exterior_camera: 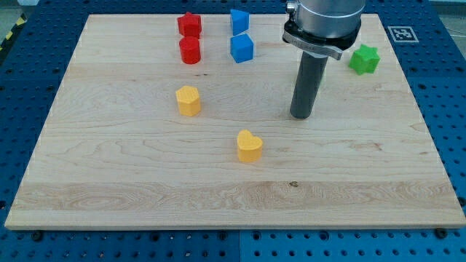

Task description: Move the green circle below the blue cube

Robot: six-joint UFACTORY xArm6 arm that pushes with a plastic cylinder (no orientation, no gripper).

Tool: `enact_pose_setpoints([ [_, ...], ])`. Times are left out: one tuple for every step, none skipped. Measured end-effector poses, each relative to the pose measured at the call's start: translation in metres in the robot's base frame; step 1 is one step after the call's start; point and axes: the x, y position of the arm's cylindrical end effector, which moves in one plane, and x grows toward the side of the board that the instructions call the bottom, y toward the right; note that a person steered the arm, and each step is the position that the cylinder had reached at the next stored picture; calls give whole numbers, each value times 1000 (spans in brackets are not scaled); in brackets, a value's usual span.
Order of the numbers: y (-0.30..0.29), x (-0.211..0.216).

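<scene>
The blue cube sits near the view's top, left of the rod. A second blue block of unclear shape lies just above it. The only green block I see is a green star at the view's upper right. No green circle shows; the arm's body hides part of the board's top. My tip rests on the board, below and to the right of the blue cube and below and to the left of the green star, touching no block.
A red star and a red cylinder lie left of the blue blocks. A yellow block and a yellow heart lie mid-board. The wooden board sits on a blue perforated table.
</scene>
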Motion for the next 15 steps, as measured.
enact_pose_setpoints([
  [4, 0],
  [14, -5],
  [29, -22],
  [40, -44],
  [41, -72],
  [41, -89],
  [43, -96],
  [58, -97],
  [69, -121],
  [74, -157],
  [74, -180],
  [74, -187],
  [74, -187],
  [74, -183],
  [74, -176],
])
